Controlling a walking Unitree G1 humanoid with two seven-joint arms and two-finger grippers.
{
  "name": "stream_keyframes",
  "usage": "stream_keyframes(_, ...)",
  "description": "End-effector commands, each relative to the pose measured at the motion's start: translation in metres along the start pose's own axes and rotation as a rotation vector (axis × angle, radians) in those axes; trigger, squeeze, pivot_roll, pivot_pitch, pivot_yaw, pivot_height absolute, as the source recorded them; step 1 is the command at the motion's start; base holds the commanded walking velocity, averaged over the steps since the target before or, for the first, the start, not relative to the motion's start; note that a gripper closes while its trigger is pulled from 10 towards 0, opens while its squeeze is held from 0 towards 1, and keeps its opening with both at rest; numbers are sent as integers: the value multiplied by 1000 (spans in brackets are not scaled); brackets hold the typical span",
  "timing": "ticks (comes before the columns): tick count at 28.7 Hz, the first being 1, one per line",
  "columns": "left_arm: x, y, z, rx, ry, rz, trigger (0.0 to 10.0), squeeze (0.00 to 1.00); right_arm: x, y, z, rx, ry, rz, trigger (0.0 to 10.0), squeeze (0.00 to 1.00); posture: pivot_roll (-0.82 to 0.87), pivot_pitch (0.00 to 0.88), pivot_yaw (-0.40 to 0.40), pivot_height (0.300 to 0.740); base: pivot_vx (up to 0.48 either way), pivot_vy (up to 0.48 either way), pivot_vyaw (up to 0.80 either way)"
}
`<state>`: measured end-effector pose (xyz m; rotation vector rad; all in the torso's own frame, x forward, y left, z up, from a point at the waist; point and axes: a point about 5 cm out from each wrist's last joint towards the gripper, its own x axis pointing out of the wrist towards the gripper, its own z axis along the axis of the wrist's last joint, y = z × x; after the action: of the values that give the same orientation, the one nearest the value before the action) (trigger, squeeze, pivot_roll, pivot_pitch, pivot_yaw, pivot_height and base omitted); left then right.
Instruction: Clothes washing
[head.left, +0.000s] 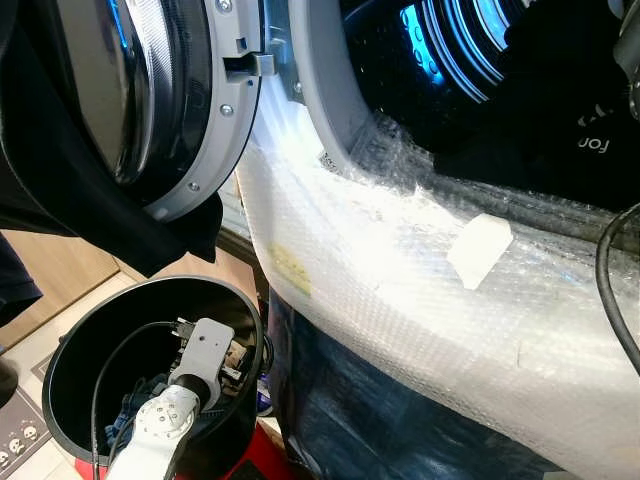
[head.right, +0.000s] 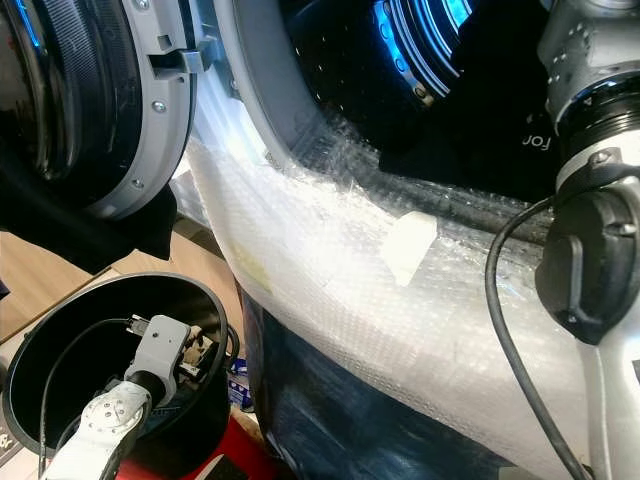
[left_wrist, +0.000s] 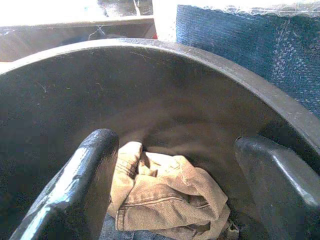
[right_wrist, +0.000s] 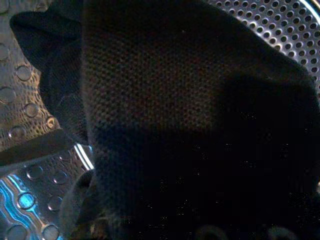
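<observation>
While wide open in the bucket (left_wrist: 60, 90), left gripper (left_wrist: 175, 170) hovers over khaki trousers (left_wrist: 170, 200)

A sheet of bubble wrap (head.left: 420, 300) ran diagonally across the middle of the frame, bright white in the glare, with a small white taped patch (head.left: 479, 249) stuck right of centre and a faint yellow mark (head.left: 290, 268) nearer its left edge. Below it, at lower centre, lay a dark blue surface (head.left: 370, 420) under clear film. Light wooden flooring (head.left: 50, 275) showed at the left edge. A grey panel with round knobs (head.left: 20, 435) sat in the lower left corner, and something red (head.left: 262, 455) showed at the bottom edge.
</observation>
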<state>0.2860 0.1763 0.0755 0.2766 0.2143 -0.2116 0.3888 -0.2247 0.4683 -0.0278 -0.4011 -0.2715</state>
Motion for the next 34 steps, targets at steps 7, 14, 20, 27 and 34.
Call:
stream_keyframes(7,0,-5,1,2,7,-40,10000,0,-6,1,3,103,19,16,10000,0,-67,84,15,740,0,0,0)
stream_keyframes(14,2,-10,1,-3,6,-55,10000,0,-42,13,-3,144,2,65,10000,0,-77,92,15,740,0,0,0)
stream_keyframes(20,0,-11,0,-9,6,-54,10000,0,-84,15,7,64,-153,132,10000,0,-73,98,7,740,0,0,0)
stream_keyframes(27,-1,-12,-2,-13,15,-63,10000,0,-119,8,6,22,-142,191,10000,0,-103,110,8,740,0,0,0)
stream_keyframes(34,0,-16,-1,-14,13,-78,10000,0,-132,3,-27,-157,33,216,10000,0,-103,112,5,740,0,0,0)
